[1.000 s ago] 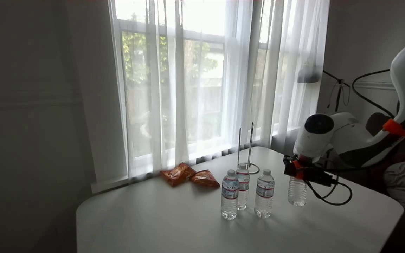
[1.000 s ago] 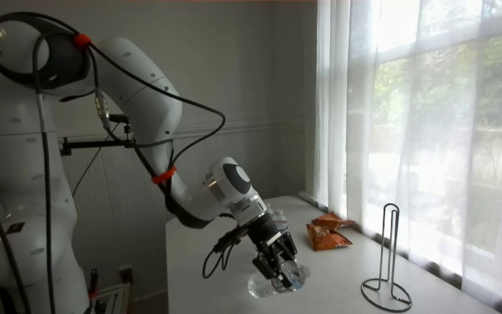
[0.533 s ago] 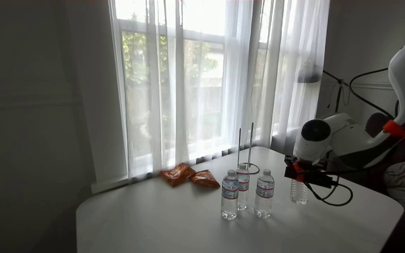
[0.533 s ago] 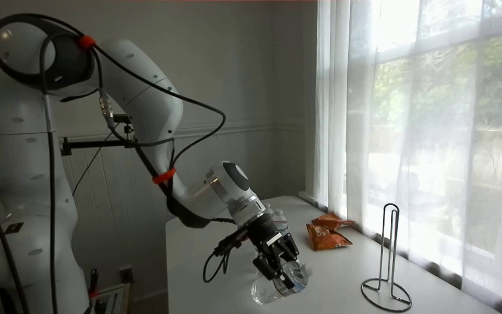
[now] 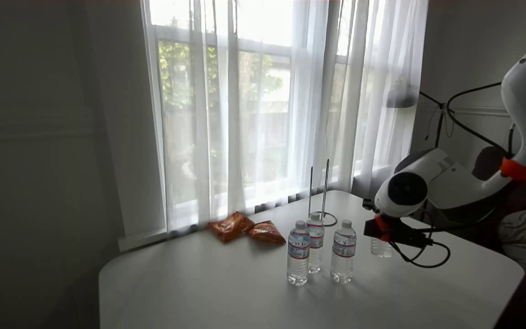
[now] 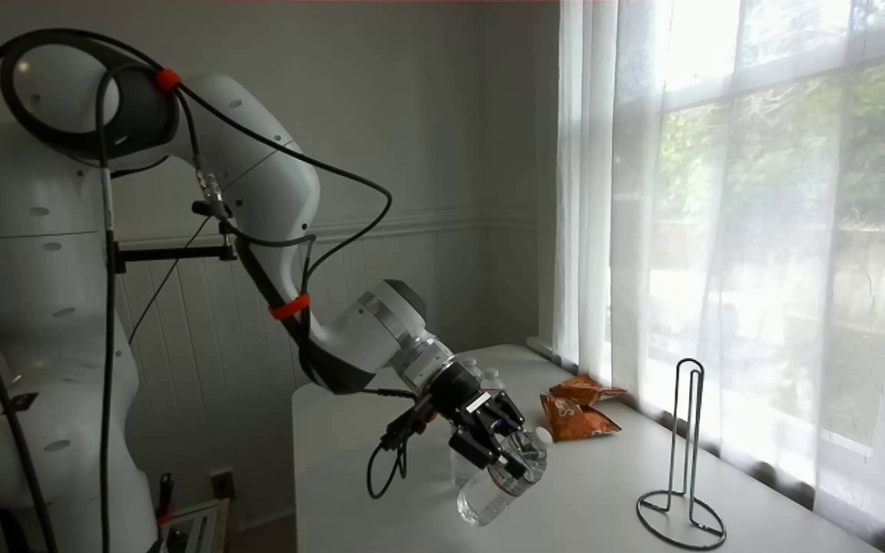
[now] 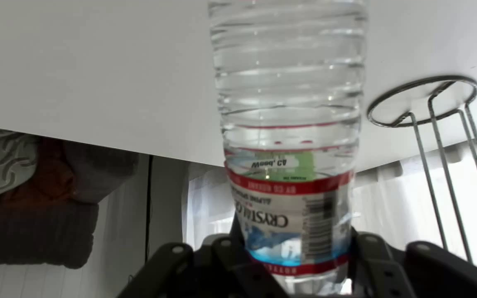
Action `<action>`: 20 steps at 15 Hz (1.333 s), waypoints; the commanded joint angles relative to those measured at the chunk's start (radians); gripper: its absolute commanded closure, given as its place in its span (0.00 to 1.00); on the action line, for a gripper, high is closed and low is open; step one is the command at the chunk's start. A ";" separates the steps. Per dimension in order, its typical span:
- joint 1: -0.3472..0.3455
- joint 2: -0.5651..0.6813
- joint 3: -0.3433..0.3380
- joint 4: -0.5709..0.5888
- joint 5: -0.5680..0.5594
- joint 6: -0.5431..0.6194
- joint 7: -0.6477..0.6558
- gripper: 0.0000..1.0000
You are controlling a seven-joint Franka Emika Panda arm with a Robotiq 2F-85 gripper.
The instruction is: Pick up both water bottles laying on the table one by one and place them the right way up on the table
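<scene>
My gripper (image 6: 519, 445) is shut around the label of a clear water bottle (image 6: 486, 493). The bottle is tilted, cap up toward the window side and base lower, seemingly just above the white table (image 6: 381, 507). In the wrist view the fingers (image 7: 294, 236) press on both sides of this bottle (image 7: 290, 91). In an exterior view only the lower part of the held bottle (image 5: 381, 247) shows behind the gripper. Three similar bottles stand upright together: a front left bottle (image 5: 298, 256), a bottle behind it (image 5: 316, 242) and a right bottle (image 5: 343, 251).
Two orange packets (image 5: 231, 227) (image 5: 266, 232) lie near the window edge of the table. A wire stand (image 6: 694, 445) with a ring base stands by the window; it also shows in the wrist view (image 7: 447, 165). Cables loop beside the wrist.
The wrist has turned and the held bottle has swung from nearly lying to more upright, its cap rising. The standing bottles, packets and wire stand have not moved.
</scene>
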 commanded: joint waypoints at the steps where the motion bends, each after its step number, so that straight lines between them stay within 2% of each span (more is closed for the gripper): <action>1: -0.003 0.008 0.056 -0.014 -0.144 -0.109 0.205 0.77; 5: 0.000 0.043 0.084 -0.025 -0.189 -0.189 0.228 0.77; 10: 0.007 0.075 0.119 -0.036 -0.141 -0.269 0.245 0.77; 20: 0.025 0.134 0.174 -0.040 -0.121 -0.417 0.353 0.77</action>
